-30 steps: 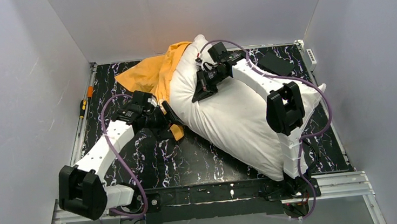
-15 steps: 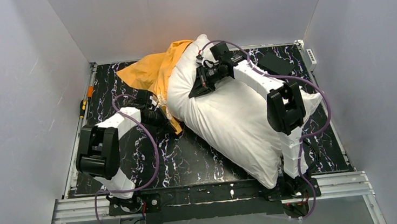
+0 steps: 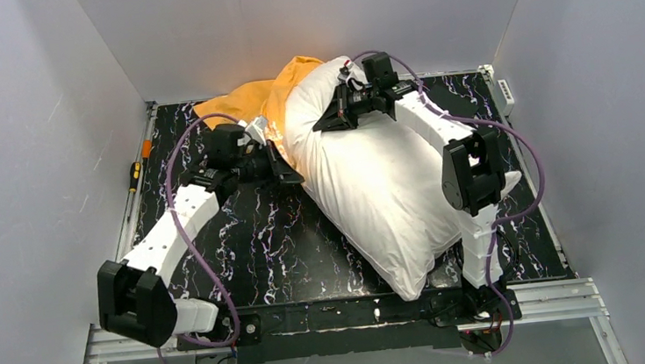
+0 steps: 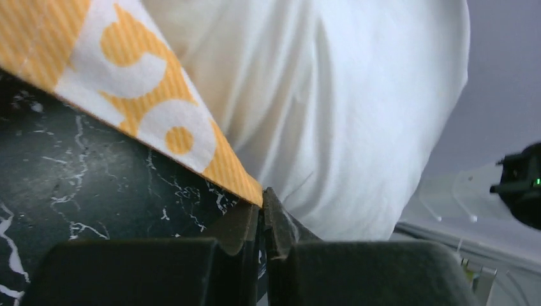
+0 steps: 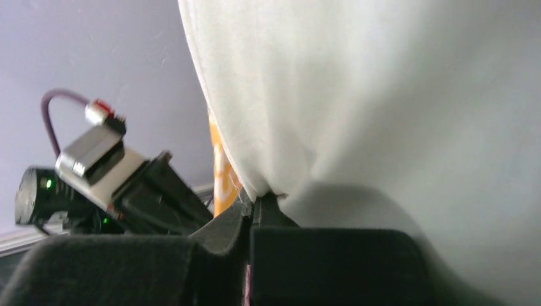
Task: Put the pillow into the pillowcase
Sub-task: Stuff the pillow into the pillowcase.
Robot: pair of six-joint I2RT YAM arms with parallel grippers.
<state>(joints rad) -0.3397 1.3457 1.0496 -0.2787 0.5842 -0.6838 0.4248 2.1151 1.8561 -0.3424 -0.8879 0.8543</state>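
The left jaws were pressed together on the hem of the pillowcase (image 4: 159, 121), whose orange edge with white lettering ran down to their tips and ended there. The pillow (image 4: 332, 115) bulged just behind that edge, and dark marbled desk (image 4: 83, 185) lay below it. The right jaws were closed on a small gathered fold of the pillow (image 5: 383, 127). A thin strip of orange showed just left of that pinch, with the left arm's wrist (image 5: 115, 185) beyond it.

From above, the right jaws gripped the far end of the pillow (image 3: 381, 186), which lay slantwise on the desk (image 3: 254, 249) from far centre to the near right. Its far end was raised. The pillowcase (image 3: 251, 109) was bunched at the far left of that end, touching it and showing a little behind its top. Most of the pillow lay outside the case; how much was inside could not be told. A screwdriver (image 3: 134, 175) lay at the desk's left edge.
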